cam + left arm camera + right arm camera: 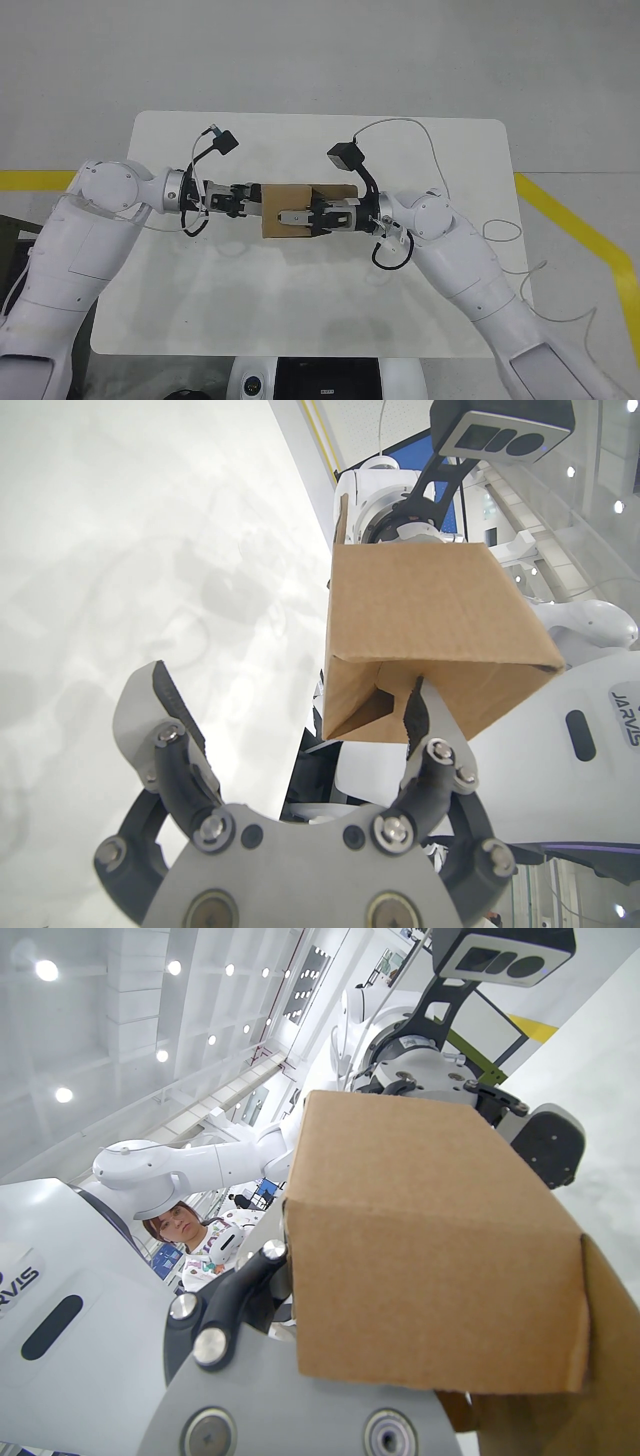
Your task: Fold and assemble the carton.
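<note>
A brown cardboard carton point(281, 195) hangs above the middle of the white table point(400, 300), held between both arms. My right gripper point(300, 215) is shut on the carton, with one grey finger lying along its top face. In the right wrist view the carton point(425, 1253) covers most of that gripper. My left gripper point(290, 677) stands open at the carton's opposite end. One of its fingertips point(417, 705) touches the folded end flaps of the carton point(425, 610); the other finger is apart from it.
A thin white cable point(432, 145) runs over the table's far right part, and more cable lies on the floor point(520, 235) beyond the right edge. Yellow floor tape point(575, 225) borders the table on both sides.
</note>
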### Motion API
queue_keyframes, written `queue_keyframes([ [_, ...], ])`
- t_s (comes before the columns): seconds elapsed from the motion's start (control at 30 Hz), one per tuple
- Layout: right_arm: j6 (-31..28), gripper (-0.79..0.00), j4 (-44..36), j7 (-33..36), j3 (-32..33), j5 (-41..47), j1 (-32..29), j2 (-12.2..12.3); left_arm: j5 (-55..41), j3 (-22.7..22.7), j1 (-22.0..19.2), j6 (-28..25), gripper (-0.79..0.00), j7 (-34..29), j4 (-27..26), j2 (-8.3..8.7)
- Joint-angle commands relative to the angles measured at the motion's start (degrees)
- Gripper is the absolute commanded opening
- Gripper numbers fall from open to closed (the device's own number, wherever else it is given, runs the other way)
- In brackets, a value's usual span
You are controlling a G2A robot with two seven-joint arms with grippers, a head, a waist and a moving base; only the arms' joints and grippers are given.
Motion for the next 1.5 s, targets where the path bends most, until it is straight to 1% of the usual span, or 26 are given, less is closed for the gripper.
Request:
queue_keyframes([
  [0.0,0.02,-0.785,0.11,0.06,-0.01,0.12,0.02,-0.04,-0.11,0.20,-0.10,-0.07,0.000,0.00,0.14,-0.07],
  [0.27,0.28,-0.785,1.17,0.21,0.52,-0.38,-0.10,0.02,-0.16,-0.39,-0.45,-0.28,0.000,-0.38,1.18,-0.02],
  [0.5,3.36,-0.785,4.78,2.58,0.64,-1.73,-0.12,0.33,1.56,-2.92,-0.16,-1.35,0.000,-0.16,1.69,0.63],
  [0.6,4.56,-0.785,7.15,3.48,0.05,-1.68,0.63,0.14,3.18,-3.70,0.28,-4.15,0.000,1.02,0.97,0.81],
  [0.7,6.03,-0.785,10.46,4.54,-1.05,-1.22,1.71,-0.28,6.12,-4.30,0.90,-7.94,0.000,3.81,-0.08,0.91],
  [0.93,7.43,-0.785,19.82,5.38,-3.58,-0.21,5.00,-1.78,19.28,-3.57,2.42,-16.48,0.000,12.35,-3.47,1.38],
  [1.17,7.25,-0.785,28.23,5.06,-5.78,-0.27,8.89,-3.65,31.79,-2.53,3.63,-25.91,0.000,21.78,-3.62,1.77],
  [1.27,7.04,-0.785,30.91,4.71,-6.59,-0.15,10.26,-4.52,34.77,-2.39,3.98,-28.27,0.000,24.60,-2.85,1.70],
  [1.3,6.91,-0.760,31.62,4.72,-6.85,-0.16,10.64,-4.78,35.46,-2.27,4.11,-28.65,0.000,25.36,-2.73,1.66],
  [1.33,6.89,-0.696,32.29,4.76,-7.07,-0.10,10.95,-5.03,36.32,-2.18,4.16,-28.94,0.000,25.88,-2.71,1.65],
  [1.4,6.75,-0.628,33.62,4.89,-7.47,-0.18,11.46,-5.46,36.77,-2.08,4.23,-29.06,0.000,26.19,-2.74,1.63],
  [1.47,6.32,-0.502,34.54,5.11,-7.75,-0.09,11.75,-5.83,36.77,-2.08,4.23,-29.06,0.000,26.19,-2.74,1.63],
])
